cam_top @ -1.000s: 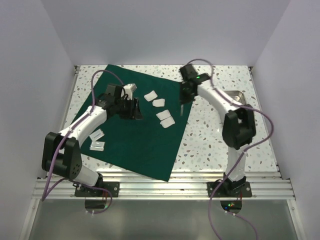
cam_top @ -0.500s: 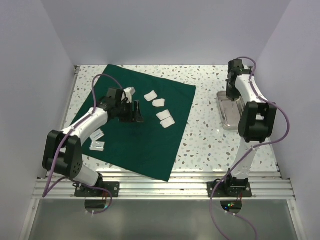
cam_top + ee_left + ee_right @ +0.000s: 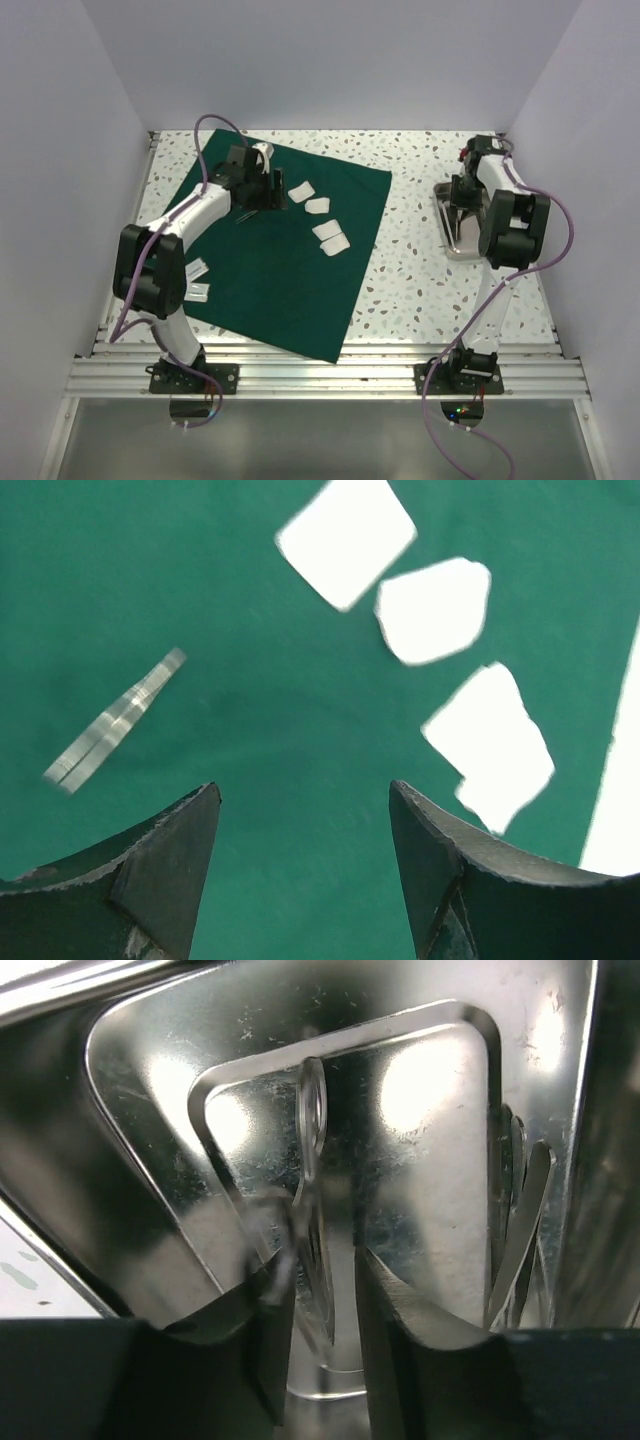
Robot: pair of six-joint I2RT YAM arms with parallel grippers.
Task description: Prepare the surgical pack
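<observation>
**Left jaws wide over the cloth, right jaws down in the tray**

The dark green cloth (image 3: 290, 290) lay flat on the left half of the speckled table (image 3: 420, 290), one corner reaching the near edge. The left gripper (image 3: 302, 792) hung above the far left part of the cloth with its jaws spread wide and nothing between them. Below it, flat metal tweezers (image 3: 113, 720) rested on the cloth to the left, and four white gauze pads (image 3: 432, 610) lay in a loose row to the right, apart from the tweezers. Two more pads (image 3: 197, 291) sat at the cloth's near left edge.

The steel tray (image 3: 450, 240) stood on bare table well to the right of the cloth. The right gripper (image 3: 322, 1270) pointed down into it, jaws only narrowly parted. A ring-handled instrument (image 3: 312, 1150) stood between them, with a slit of space showing on its right side, so it was not pinched. Further thin instruments (image 3: 520, 1220) lay along the tray's right wall
</observation>
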